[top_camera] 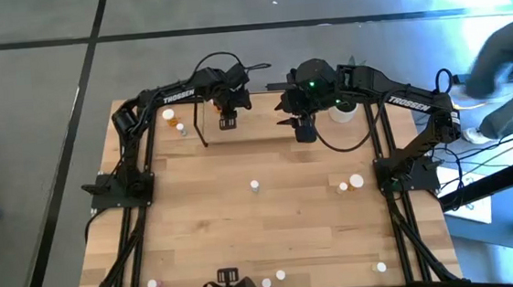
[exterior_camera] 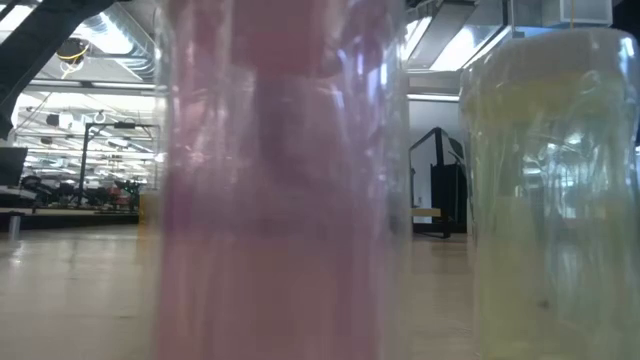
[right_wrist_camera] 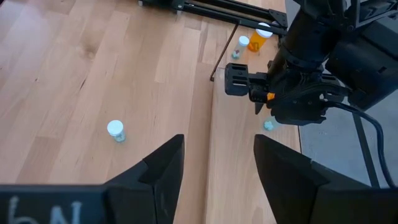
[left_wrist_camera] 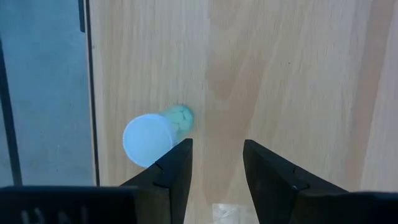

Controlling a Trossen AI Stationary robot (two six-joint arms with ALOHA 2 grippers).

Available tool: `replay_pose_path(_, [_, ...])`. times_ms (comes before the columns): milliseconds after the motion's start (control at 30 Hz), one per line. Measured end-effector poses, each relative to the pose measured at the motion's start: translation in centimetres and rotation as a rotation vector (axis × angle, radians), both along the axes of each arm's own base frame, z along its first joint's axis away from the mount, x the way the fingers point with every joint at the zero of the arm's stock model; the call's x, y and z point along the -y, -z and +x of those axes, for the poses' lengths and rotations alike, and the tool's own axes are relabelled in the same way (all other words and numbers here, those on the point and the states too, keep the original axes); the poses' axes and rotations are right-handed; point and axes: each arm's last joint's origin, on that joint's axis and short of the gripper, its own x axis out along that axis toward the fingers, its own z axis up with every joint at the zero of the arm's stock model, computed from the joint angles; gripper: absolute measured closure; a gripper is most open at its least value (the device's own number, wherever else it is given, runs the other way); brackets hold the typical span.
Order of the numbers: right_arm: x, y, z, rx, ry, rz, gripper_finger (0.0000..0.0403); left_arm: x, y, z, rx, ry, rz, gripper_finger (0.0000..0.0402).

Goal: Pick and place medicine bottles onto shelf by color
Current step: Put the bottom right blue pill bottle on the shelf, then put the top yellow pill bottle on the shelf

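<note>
A: What is at the left gripper (left_wrist_camera: pixel 216 163)?
B: Its jaws stand apart with nothing between them. A green bottle (left_wrist_camera: pixel 154 135) stands on the shelf (left_wrist_camera: pixel 280 74) just outside one finger; contact is unclear.

A: And the right gripper (right_wrist_camera: pixel 217 160)?
B: Jaws apart, empty, above the table (right_wrist_camera: pixel 74 68). A white-capped bottle (right_wrist_camera: pixel 115 130) stands well ahead. The low view is blocked by a blurred pink bottle (exterior_camera: pixel 280 200).

Grey tiled floor (top_camera: pixel 32 88) with dark seams; ceiling strip lights (exterior_camera: pixel 470 40) glow overhead
</note>
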Motion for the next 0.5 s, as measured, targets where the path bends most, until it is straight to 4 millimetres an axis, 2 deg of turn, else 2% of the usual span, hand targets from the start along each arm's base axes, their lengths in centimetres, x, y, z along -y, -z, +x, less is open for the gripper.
replay_pose_path(300, [0.0,0.02,0.01,-0.001,0.0,0.0,0.0208,-0.24,-0.07,0.13,0.017,-0.012,0.022,0.0266])
replay_pose_path(500, [0.01,0.02,0.01,0.0,0.0,0.0,0.0208,0.72,0.06,0.21,-0.017,-0.031,-0.016,0.0266])
